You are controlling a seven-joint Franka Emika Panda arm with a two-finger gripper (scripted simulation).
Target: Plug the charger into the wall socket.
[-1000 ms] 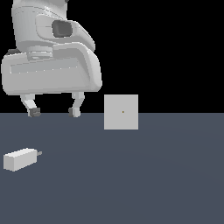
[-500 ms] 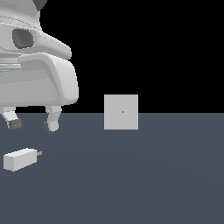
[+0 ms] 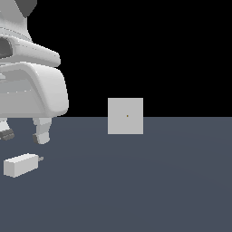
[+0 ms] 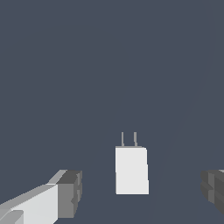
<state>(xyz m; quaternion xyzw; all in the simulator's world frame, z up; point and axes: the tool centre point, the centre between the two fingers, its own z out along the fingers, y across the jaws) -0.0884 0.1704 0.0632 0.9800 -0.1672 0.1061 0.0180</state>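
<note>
My gripper (image 3: 23, 136) hangs low at the exterior view's left, fingers pointing down toward the floor (image 3: 149, 190), and it holds nothing. My fingers (image 4: 65, 192) are spread wide apart, with the charger (image 4: 131, 170) lying on the floor in the gap between them, touching neither. Its two thin prongs point away from my wrist. I think my fingertips are a little above the block, but this is difficult to judge. The wall socket (image 3: 125, 116) stands upright, well apart, toward the exterior view's right.
</note>
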